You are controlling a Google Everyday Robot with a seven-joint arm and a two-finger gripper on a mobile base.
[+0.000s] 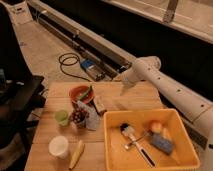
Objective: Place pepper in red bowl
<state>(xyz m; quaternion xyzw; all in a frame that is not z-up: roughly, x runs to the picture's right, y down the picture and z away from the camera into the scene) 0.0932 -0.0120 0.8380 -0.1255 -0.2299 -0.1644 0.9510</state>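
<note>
Entry, camera view. You had the gripper (123, 90) hanging at the end of the white arm over bare wooden table (142, 98), to the right of the red bowl (79, 93) and apart from it. Whether the claw was open or closed, I could not tell; nothing could be made out in it.

The pepper (89, 93) showed as a green sliver at the bowl's right side, on or just inside the rim. It could not be settled whether it lay fully in the dark hollow or leaned on the edge. My reading: that side faces the arm, which would explain why the pepper sat there and not at the centre. The placing looked done or nearly so.

Around the bowl you had clutter: a light green cup (61, 117) in front of it, a white cup (58, 146) and a pale yellow piece (76, 154) nearer the table's front edge, and the big yellow tub (140, 113) on the right. The gripper's spot stood right of the bowl and behind the tub, touching neither. A sensible clearance, in my judgement, for lifting away without knocking the bowl.
</note>
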